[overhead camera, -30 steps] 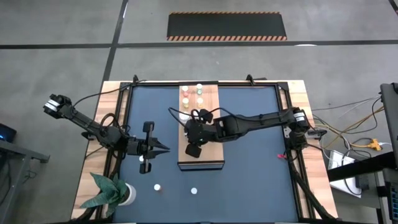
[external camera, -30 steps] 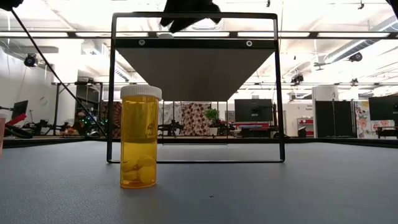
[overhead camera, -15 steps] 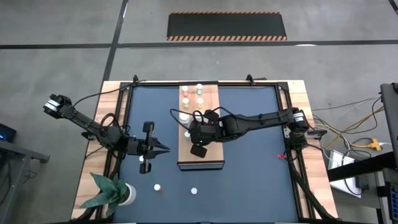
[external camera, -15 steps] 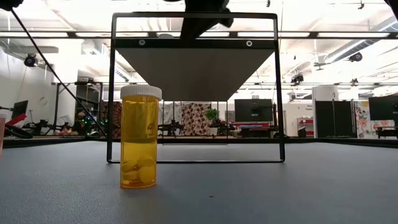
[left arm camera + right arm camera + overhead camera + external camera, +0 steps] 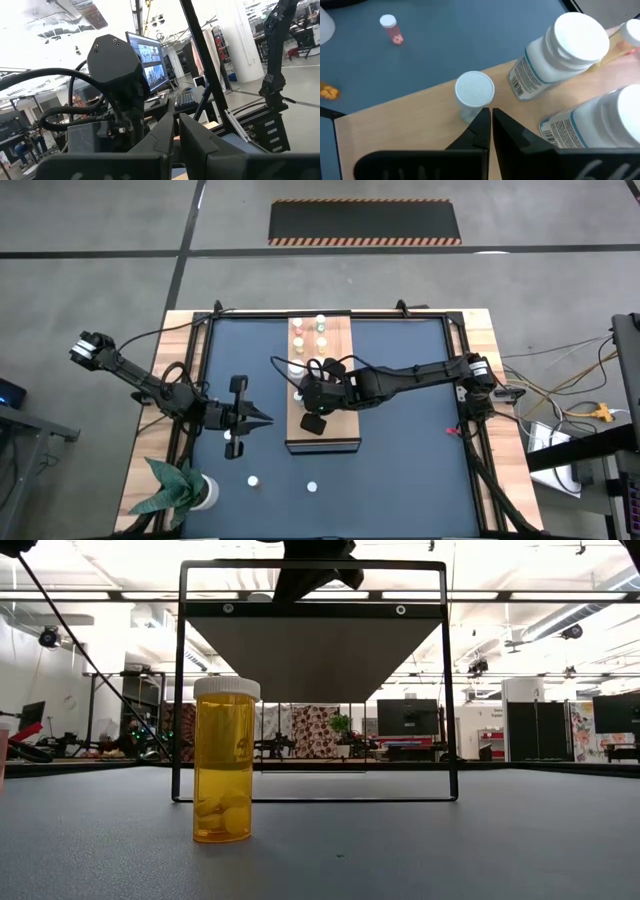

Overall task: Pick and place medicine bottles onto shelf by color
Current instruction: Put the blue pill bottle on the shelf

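Note:
The shelf (image 5: pixel 336 434) is a light wooden board on a black frame in the middle of the dark mat. Several medicine bottles (image 5: pixel 320 321) stand at its far end. My right gripper (image 5: pixel 305 387) hovers shut over the shelf's left side. Its fingertips (image 5: pixel 487 114) are right beside a small white-capped bottle (image 5: pixel 474 90), which stands upright on the board (image 5: pixel 405 120). Two larger white bottles (image 5: pixel 555 50) (image 5: pixel 600 120) stand close by. My left gripper (image 5: pixel 262 418) waits shut above the mat, left of the shelf. My right gripper comes down at a slant, its shut fingertips (image 5: pixel 481 120) next to the lower side of the small white-capped bottle (image 5: pixel 470 112). I cannot tell whether they touch it. The bottle stands upright on the shelf, outside the fingers.
Loose bottles stand on the mat near the front: one under my left arm (image 5: pixel 228 435), two more (image 5: pixel 253 479) (image 5: pixel 312 487). An orange bottle (image 5: pixel 224 760) stands in front of the shelf's frame. A potted plant (image 5: pixel 180 490) fills the near left corner. A pink bottle (image 5: pixel 390 27) stands farther off.
My right gripper has shut its fingers above the shelf and shifted slightly toward the shelf's left side. The bottles on the shelf have stayed upright. My left arm has kept still.

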You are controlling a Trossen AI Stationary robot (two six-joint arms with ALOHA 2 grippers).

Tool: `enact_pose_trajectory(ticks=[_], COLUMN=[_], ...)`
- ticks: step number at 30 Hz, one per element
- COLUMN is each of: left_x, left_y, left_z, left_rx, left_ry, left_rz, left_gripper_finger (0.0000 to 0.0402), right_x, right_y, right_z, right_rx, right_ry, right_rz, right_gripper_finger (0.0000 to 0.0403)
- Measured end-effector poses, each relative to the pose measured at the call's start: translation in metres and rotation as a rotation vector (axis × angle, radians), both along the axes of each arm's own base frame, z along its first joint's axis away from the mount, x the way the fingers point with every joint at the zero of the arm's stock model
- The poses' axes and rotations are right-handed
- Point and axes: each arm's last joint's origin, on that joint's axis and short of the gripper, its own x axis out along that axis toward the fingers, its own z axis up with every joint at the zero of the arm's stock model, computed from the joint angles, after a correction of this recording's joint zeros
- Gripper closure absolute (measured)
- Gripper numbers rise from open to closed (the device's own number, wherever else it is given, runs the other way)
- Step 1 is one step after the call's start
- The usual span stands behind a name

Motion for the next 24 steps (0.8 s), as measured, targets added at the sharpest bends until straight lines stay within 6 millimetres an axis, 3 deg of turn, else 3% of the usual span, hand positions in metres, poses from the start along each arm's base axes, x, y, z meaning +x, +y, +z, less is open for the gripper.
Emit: enact_pose_trajectory(ticks=[9, 24], left_x=[0.000, 0.000], left_y=[0.000, 0.000], left_z=[0.000, 0.000], left_rx=[0.001, 0.003], left_ry=[0.001, 0.003], left_rz=[0.000, 0.000], left_gripper_finger=[0.0389, 0.0389], right_x=[-0.002, 0.003], right_y=[0.000, 0.000], right_z=[-0.002, -0.023], right_rx=[0.003, 0.015], right_ry=[0.023, 0.019], right_rz=[-0.008, -0.018], right_gripper_finger=[0.0394, 0.0394])
